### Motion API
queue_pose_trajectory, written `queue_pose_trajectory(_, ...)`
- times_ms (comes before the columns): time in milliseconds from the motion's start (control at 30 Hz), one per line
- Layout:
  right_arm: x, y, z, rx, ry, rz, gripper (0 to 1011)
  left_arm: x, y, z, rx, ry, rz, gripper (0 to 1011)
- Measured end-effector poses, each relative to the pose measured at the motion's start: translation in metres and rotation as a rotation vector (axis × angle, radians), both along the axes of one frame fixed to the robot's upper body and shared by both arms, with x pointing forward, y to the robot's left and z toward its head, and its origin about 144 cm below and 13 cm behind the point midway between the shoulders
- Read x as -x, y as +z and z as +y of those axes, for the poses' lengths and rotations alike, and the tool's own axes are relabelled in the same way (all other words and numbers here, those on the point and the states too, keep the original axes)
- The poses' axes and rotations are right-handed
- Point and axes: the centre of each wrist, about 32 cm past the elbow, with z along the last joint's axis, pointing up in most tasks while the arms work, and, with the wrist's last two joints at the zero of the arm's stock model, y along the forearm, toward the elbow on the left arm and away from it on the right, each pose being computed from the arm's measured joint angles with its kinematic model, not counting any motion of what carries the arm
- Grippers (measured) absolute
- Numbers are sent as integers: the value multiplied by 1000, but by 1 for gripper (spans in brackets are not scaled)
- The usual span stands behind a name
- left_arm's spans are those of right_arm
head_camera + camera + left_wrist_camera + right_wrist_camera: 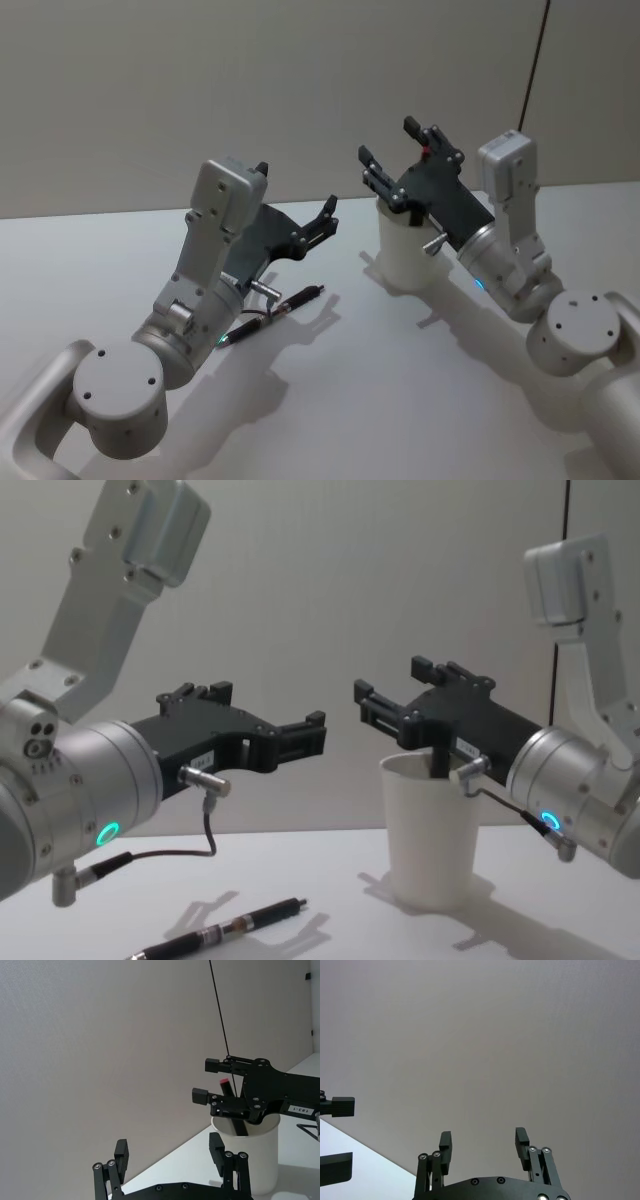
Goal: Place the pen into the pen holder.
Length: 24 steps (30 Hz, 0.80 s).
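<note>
Looking down from the head, the pen (283, 307) lies flat on the desk (400, 400), below the left hand (297, 195), wide open and empty. From the left wrist, the right hand (206, 1080), open too, hangs over the pen holder (247, 1160). From the chest, I'd tilt the left hand down to the pen, then pinch the pen's middle.

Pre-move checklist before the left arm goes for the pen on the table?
1. The pen lies free on the table: ok.
2. The left gripper is open, empty and raised off the table: ok.
3. The pen holder is upright: ok.
4. Space over the holder's rim: not ok, the open right gripper hangs there.
5. Room inside the holder: cannot tell, a red-tipped pen stands in it.
</note>
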Motion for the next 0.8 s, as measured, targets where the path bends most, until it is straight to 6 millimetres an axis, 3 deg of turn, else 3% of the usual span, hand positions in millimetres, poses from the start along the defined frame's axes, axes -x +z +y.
queue_pose_trajectory(333, 0, 3, -1, -7, 0, -4, 1002, 0, 0, 0, 0, 0, 0, 1001)
queue_pose_trajectory(800, 18, 21, -23, -64, -30, 1, 1002, 0, 0, 0, 0, 0, 0, 1001)
